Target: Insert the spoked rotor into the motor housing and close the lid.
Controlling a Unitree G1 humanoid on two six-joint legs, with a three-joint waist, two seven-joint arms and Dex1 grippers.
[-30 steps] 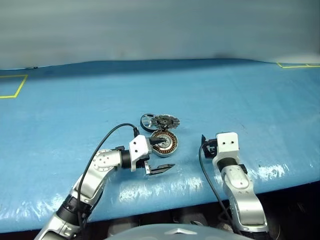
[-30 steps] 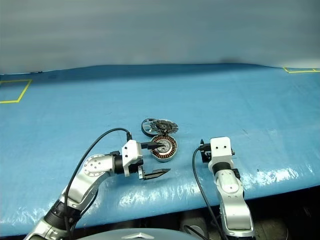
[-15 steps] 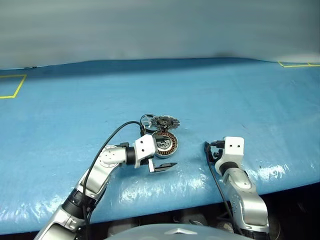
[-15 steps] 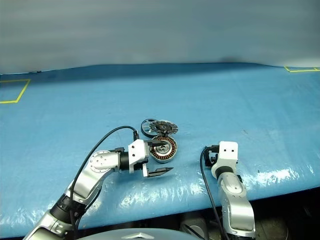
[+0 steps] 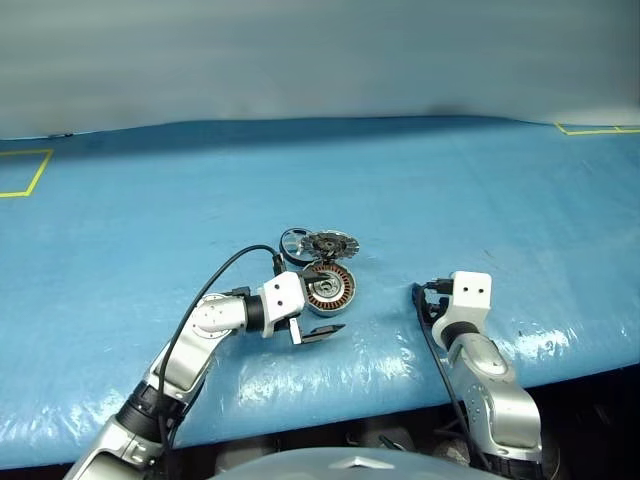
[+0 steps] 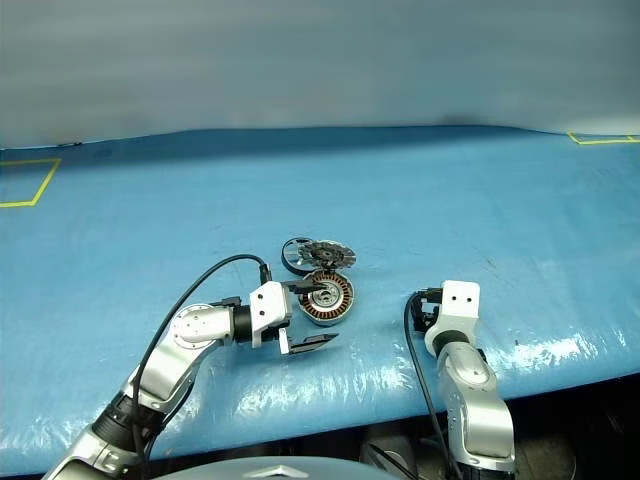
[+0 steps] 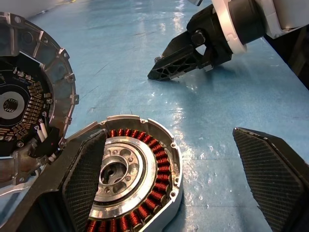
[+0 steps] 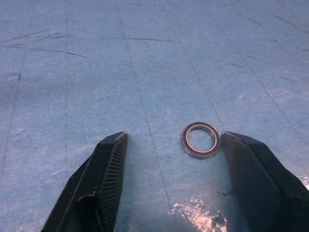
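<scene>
Left wrist view: motor housing (image 7: 133, 181) holds copper windings (image 7: 157, 181) around a silver centre (image 7: 118, 170).

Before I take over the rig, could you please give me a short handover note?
Left gripper: open, one finger over the motor housing, holding nothing.
Right gripper: open, low over the blue table, a small ring lying between its fingers, not gripped.
The housing lies open, windings showing. A finned disc lies just behind it, against another round part.
Done: nothing inserted. Left: rotor in, lid on.
</scene>
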